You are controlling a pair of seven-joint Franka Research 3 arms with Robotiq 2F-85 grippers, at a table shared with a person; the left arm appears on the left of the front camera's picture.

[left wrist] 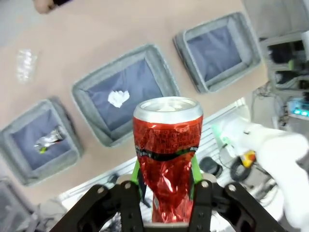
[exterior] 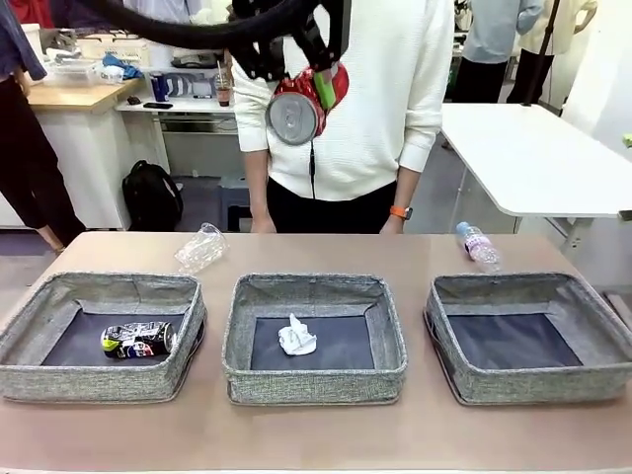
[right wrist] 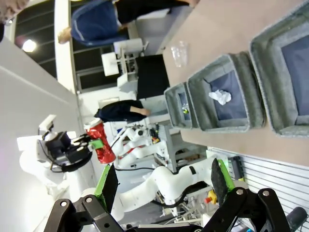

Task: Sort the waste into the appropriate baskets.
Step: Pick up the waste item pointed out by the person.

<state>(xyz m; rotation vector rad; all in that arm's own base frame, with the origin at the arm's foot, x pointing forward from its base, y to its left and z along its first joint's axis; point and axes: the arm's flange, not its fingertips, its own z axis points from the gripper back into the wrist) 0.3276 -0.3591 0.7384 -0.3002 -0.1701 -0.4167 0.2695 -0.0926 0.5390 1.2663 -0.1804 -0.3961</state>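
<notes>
In the lower left of the front view, the dark can [exterior: 136, 340] lies in the left basket [exterior: 59, 296]. The clear container [exterior: 200, 247] lies on the worktop [exterior: 316, 434] just behind it. The paper ball [exterior: 296, 336] sits in the middle basket [exterior: 311, 291]. At top centre, high above that basket, the left end effector [exterior: 314, 94] clamps the red can [exterior: 294, 114] between its pads. The bottle [exterior: 478, 245] lies behind the right basket [exterior: 528, 291]. The right end effector [right wrist: 164, 186] gapes wide, holding nothing.
</notes>
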